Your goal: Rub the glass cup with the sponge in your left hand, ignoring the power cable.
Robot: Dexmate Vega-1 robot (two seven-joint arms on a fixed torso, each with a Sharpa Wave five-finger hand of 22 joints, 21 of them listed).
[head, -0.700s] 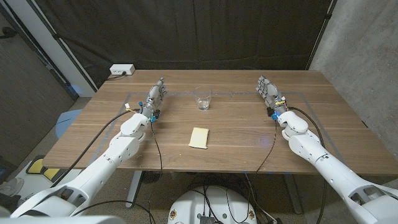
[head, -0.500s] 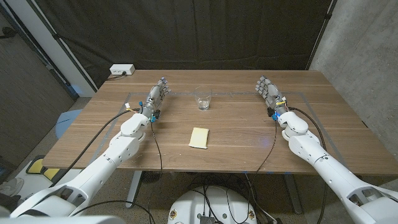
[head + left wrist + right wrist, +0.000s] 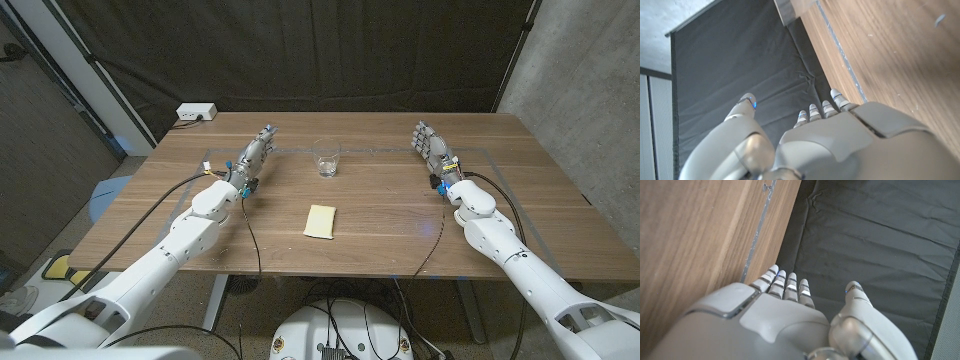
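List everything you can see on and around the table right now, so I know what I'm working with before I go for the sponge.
Glass cup: one, clear, upright at the table's far middle.
Sponge: one, pale yellow, flat on the table, nearer the robot than the cup, apart from it.
Power strip: one, white, on the table's far left corner.
Table: one, brown wood.
Curtain: one, black, behind the table.
Left hand: grey, holding nothing, left of the cup.
Right hand: grey, holding nothing, fingers apart, right of the cup.
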